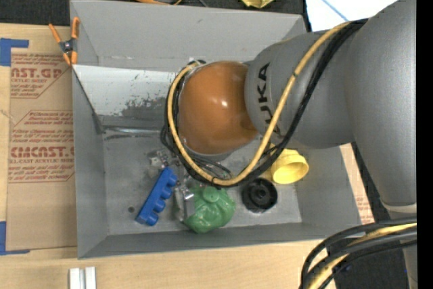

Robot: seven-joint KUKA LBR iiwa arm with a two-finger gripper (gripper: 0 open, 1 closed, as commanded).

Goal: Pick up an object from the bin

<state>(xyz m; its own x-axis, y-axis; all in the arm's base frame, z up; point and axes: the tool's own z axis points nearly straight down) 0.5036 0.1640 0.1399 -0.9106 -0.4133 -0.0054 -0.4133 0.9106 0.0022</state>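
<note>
Nearest the lens is the grey KUKA arm [365, 78], coming in from the right and hanging over the bin's middle. Its wrist is capped by a glossy orange cover [210, 108] that is ringed by yellow and black cables [173, 120].

Below that cover the gripper [181, 199] is low over the near part of the bin floor, with a little of its metal showing under the cable loop. The wrist hides most of it, so whether it is spread or pressed together cannot be told, and nothing can be seen held in it.

It sits between two things:
- A blue ridged plastic piece [156, 196] lies just to its left, slanting from near-left to far-right.
- A green lumpy soft toy [210, 209] lies just to its right (touching or nearly so, hard to say which), close to the near wall.

Further right of the green toy, a black round piece [259, 195] rests on the floor. Beyond that, a yellow cup-shaped thing [290, 168] lies on its side, partly under the arm. A few small pale bits [158, 159] lie on the floor just beyond the blue piece.

The grey metal bin [88, 159] has sloping walls, and only a strip along its left side is bare floor with dark scuffs on the far slope.
</note>
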